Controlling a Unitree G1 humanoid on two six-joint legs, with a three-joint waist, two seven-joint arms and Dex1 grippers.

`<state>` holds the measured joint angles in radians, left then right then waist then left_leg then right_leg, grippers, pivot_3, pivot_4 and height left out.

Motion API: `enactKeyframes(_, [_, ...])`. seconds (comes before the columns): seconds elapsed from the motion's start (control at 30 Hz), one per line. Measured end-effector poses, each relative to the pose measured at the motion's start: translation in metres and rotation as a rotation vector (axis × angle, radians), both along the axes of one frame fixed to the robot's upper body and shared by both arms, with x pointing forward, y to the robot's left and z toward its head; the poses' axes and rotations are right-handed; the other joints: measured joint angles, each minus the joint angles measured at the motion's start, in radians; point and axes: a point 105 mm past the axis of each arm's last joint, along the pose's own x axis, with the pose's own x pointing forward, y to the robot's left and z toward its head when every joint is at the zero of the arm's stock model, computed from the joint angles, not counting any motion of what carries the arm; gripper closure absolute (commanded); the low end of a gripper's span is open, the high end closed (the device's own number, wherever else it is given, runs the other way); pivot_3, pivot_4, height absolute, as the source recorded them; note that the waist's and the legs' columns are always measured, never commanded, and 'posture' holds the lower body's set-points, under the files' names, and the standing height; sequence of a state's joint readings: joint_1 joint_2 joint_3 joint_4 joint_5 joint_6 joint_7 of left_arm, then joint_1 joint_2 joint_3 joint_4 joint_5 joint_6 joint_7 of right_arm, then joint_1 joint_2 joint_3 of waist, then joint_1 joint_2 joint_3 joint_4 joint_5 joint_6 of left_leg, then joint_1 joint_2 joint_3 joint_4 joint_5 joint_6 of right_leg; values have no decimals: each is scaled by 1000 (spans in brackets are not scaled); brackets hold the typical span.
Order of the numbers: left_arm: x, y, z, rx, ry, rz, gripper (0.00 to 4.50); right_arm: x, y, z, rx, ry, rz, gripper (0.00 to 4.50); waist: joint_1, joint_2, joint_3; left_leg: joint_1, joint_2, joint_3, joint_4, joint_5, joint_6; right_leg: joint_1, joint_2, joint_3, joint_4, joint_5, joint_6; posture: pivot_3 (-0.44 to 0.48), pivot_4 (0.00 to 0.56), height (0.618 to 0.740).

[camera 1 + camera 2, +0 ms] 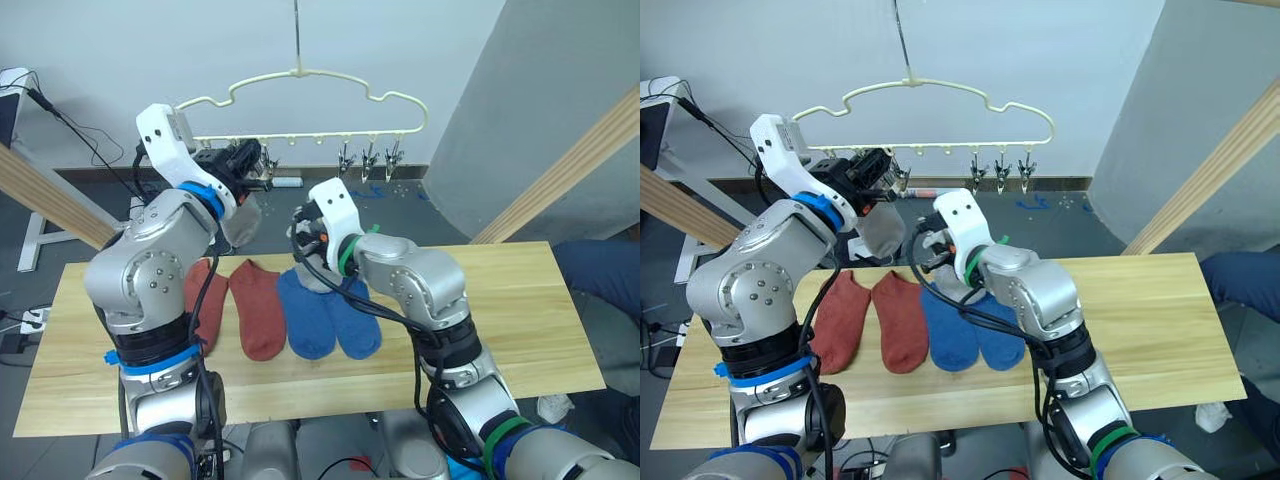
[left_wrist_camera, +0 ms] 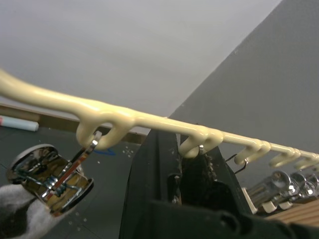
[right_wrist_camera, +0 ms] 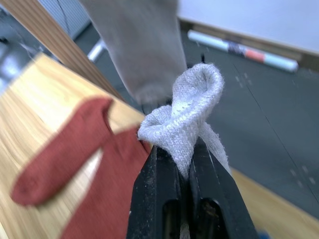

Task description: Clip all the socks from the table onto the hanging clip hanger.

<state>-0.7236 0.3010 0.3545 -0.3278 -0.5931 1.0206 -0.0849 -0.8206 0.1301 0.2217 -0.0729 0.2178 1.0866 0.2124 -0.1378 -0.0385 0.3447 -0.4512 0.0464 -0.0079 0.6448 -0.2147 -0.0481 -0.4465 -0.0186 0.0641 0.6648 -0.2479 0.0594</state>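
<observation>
The cream clip hanger (image 1: 310, 90) hangs above the far edge of the table (image 1: 500, 300). One light grey sock (image 1: 243, 218) dangles from a chrome clip (image 2: 50, 179) near its left end. My left gripper (image 1: 245, 165) is raised to the hanger's lower bar, shut on the neighbouring clip (image 2: 197, 174). My right gripper (image 1: 303, 232) hovers over the table's far side, shut on a second light grey sock (image 3: 184, 124) that bunches above its fingertips. Two rust-red socks (image 1: 205, 300) (image 1: 258, 305) and two blue socks (image 1: 305, 315) (image 1: 355, 320) lie flat side by side on the table.
Three free clips (image 1: 368, 158) hang toward the hanger's right end. Slanted wooden beams stand at the left (image 1: 50, 200) and the right (image 1: 560, 170). Blue fabric (image 1: 600, 270) shows at the table's right end. The right end of the tabletop is bare.
</observation>
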Motion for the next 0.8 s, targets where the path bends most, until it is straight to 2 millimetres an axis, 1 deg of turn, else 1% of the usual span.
enactKeyframes(0.1, [0,5,1,1,4,17,4402,6,2,0,2,-5,-4,4465,2,0,0,0,0,0,0,0,0,0,-1,0,0,0,0,-159,348,740])
enactKeyframes(0.3, [0,3,0,-5,14,7,4402,11,9,-1,0,-15,7,4465,8,0,0,0,0,0,0,0,0,0,-1,0,0,0,0,-137,338,740])
enactKeyframes(0.57, [-3,3,2,3,4,14,4402,20,18,8,5,-48,23,4465,25,0,0,0,0,0,0,0,0,0,-1,0,0,0,-1,-119,332,740])
enactKeyframes(0.8, [-3,3,2,3,2,15,4402,21,30,23,28,-82,67,4465,36,0,0,0,0,0,0,0,0,0,-1,-1,1,0,-1,-118,329,740])
